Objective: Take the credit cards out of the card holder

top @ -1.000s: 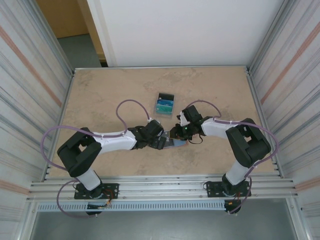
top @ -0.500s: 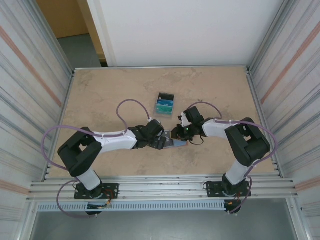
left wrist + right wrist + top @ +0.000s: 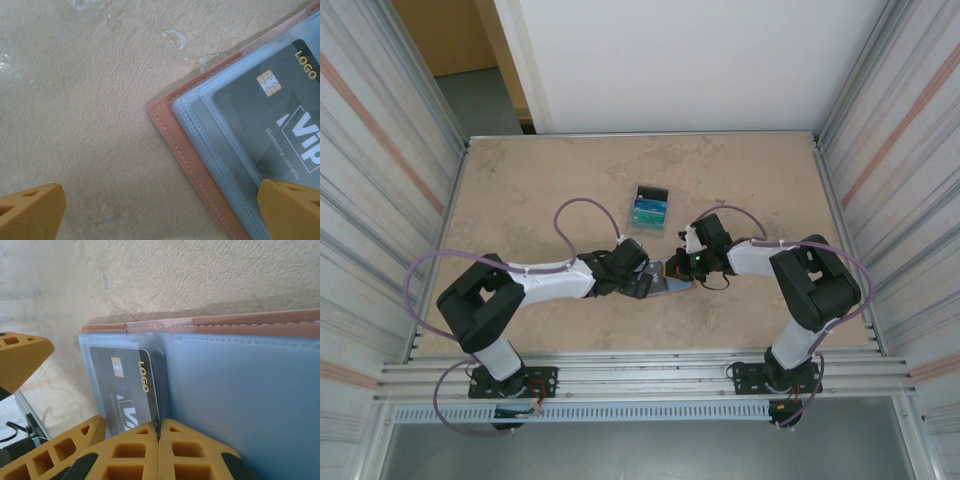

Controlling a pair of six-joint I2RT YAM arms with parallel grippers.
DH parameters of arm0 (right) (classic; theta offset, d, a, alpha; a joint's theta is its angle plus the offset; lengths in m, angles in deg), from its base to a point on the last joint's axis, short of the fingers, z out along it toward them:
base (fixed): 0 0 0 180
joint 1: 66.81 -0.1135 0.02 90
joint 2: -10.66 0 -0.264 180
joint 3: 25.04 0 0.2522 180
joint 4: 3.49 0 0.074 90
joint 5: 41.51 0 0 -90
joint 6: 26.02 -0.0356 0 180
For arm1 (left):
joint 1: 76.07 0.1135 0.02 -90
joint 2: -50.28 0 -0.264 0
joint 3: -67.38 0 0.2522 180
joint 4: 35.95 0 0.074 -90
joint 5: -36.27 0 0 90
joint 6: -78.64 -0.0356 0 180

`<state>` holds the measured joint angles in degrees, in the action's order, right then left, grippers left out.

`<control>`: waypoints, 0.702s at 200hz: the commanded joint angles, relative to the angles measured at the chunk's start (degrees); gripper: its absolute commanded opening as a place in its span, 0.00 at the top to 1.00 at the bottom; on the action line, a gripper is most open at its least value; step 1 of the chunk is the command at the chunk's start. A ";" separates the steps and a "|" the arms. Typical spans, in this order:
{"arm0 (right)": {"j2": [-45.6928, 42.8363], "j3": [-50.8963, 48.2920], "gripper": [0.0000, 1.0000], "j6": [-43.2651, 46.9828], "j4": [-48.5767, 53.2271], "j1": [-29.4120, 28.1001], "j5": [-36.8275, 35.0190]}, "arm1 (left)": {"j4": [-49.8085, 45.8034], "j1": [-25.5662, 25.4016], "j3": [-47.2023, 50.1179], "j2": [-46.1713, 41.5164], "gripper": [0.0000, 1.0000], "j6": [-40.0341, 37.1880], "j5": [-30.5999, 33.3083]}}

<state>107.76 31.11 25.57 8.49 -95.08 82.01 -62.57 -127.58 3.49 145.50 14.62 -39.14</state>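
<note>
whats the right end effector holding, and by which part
The right end effector seems shut on the black card, pinching the card's edge nearest the camera, at the open card holder.

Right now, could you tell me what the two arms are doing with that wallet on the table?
The card holder lies open on the table. The left end effector, open, has one finger on it, while the right end effector, closed, seems to pinch the black card in its clear pocket. Other cards already lie stacked farther back.
</note>
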 commanded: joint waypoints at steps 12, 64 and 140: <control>0.82 -1.34 1.00 -0.87 -1.74 0.79 2.14 | -3.23 -0.35 -0.90 1.77 0.01 0.38 -0.06; 0.29 -2.80 1.00 -1.56 -3.96 2.16 3.57 | -4.11 -0.28 -1.09 1.76 0.01 0.41 0.56; -2.40 -3.88 1.00 -0.87 -2.44 4.44 2.56 | -4.87 -0.11 -1.12 1.57 0.01 0.08 0.97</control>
<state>107.34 28.46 25.04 4.45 -91.83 84.78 -63.55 -127.58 2.83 145.76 14.60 -39.10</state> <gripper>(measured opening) 0.061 0.987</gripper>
